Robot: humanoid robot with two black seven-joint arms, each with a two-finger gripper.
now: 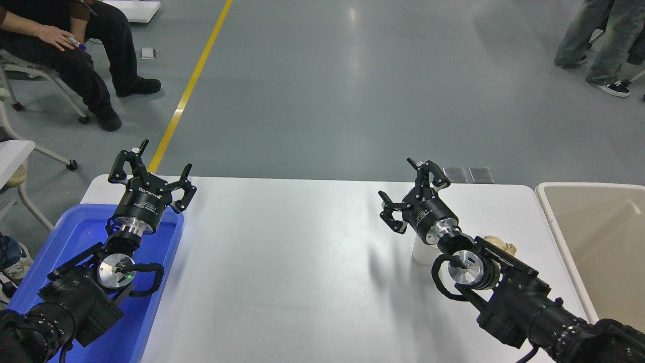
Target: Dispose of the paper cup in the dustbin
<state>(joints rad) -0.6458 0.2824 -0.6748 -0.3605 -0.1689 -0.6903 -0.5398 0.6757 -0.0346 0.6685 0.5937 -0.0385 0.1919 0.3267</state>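
The white paper cup (421,252) stands on the white table (282,262), mostly hidden under my right wrist; only its lower left part shows. My right gripper (412,190) is open and empty, raised above the table just beyond the cup. The beige dustbin (594,237) stands at the table's right edge, to the right of the right arm. My left gripper (151,169) is open and empty, parked at the lower left above the blue tray.
A blue plastic tray (75,237) lies at the table's left end under the left arm. A crumpled brown paper ball (501,245) lies right of the cup, partly hidden by the right arm. A person sits far left; others stand far right.
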